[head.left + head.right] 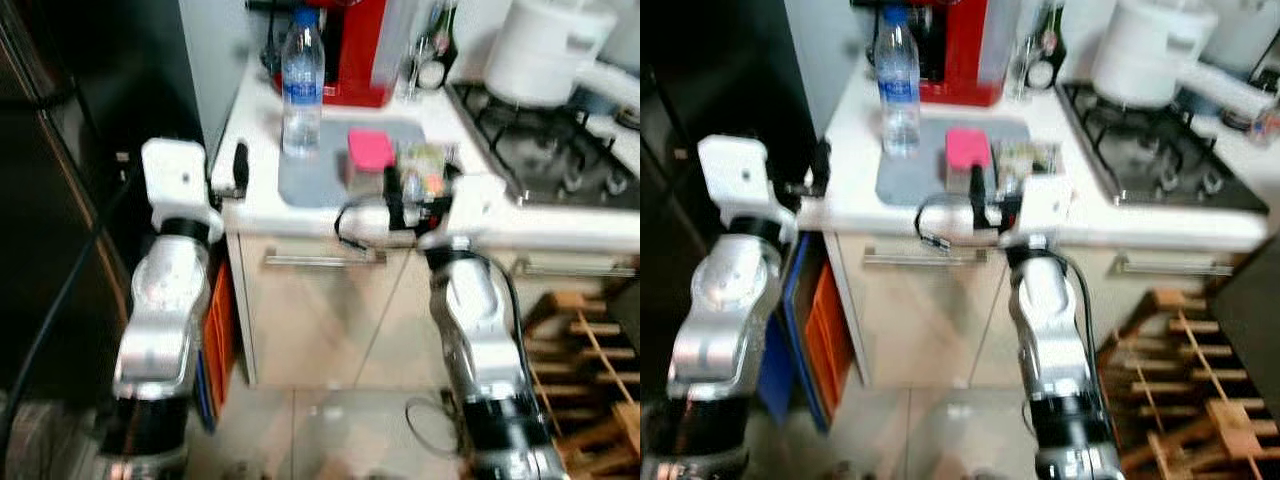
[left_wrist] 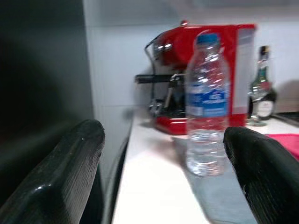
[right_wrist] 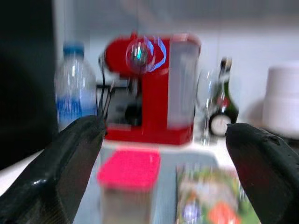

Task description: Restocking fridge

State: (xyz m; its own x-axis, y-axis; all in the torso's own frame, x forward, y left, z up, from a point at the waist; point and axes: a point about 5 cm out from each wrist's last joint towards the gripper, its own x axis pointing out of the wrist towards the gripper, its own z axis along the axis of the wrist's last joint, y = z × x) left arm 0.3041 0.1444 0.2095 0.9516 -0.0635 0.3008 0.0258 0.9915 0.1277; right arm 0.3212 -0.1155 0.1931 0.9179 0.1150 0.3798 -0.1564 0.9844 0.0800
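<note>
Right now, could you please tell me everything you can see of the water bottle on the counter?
The water bottle is clear plastic with a blue cap and a blue-and-white label around its middle. It stands upright, cap on, at the back left corner of a grey mat on the white counter, in front of the red coffee machine. How full it is I cannot tell. Nothing grips it: the left gripper is open, short of it, facing it.

Open counter lies ahead of the left hand (image 2: 161, 177); the water bottle (image 2: 207, 105) stands there, the red coffee machine behind it.
</note>
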